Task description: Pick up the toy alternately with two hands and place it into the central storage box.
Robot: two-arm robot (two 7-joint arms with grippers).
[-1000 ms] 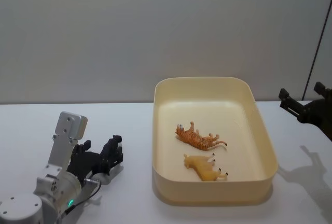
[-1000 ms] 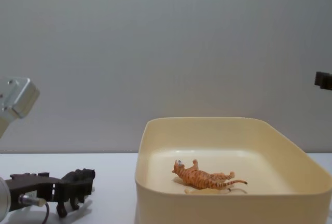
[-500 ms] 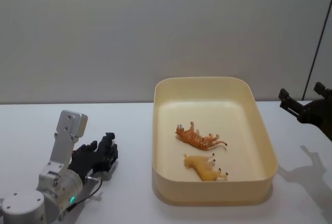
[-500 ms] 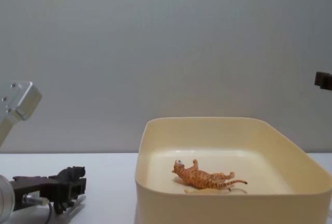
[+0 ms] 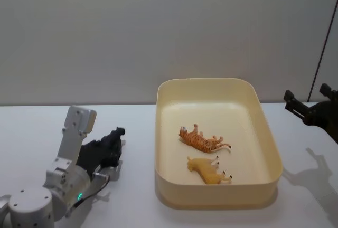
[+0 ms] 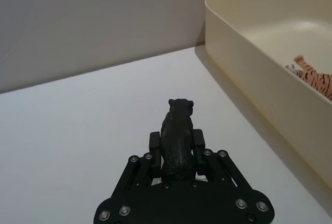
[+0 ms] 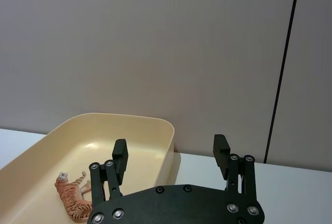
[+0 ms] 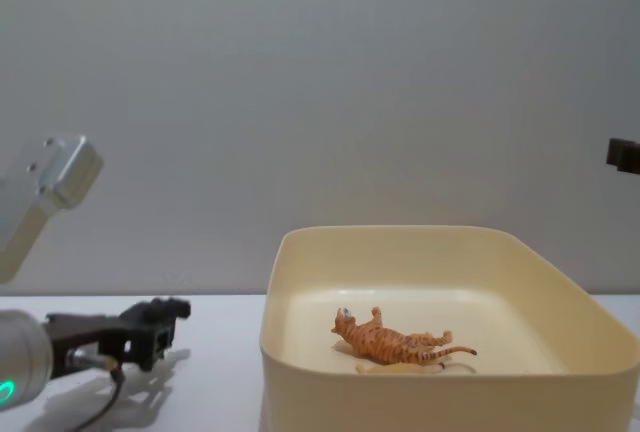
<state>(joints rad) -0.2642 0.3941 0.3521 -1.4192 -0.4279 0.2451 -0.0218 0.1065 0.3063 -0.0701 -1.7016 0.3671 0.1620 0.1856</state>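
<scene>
A black toy animal (image 6: 176, 115) sits between the fingers of my left gripper (image 6: 176, 141), which is shut on its body. In the head view the left gripper (image 5: 113, 144) holds the black toy (image 5: 117, 134) a little above the table, left of the central storage box (image 5: 158, 154). The chest view shows the black toy (image 8: 165, 314) hanging over its own shadow. An orange striped tiger (image 5: 203, 141) and a tan toy animal (image 5: 208, 171) lie inside the box. My right gripper (image 7: 171, 149) is open and empty, raised to the right of the box (image 7: 129, 117).
The white table (image 5: 132, 127) runs left and right of the cream box (image 8: 400, 402), with a plain grey wall behind. A dark vertical strip (image 7: 282, 63) marks the wall at far right. The right gripper's shadow (image 5: 317, 170) falls on the table beside the box.
My left gripper, open before, has closed on the black toy and moved only slightly. The right arm has not moved.
</scene>
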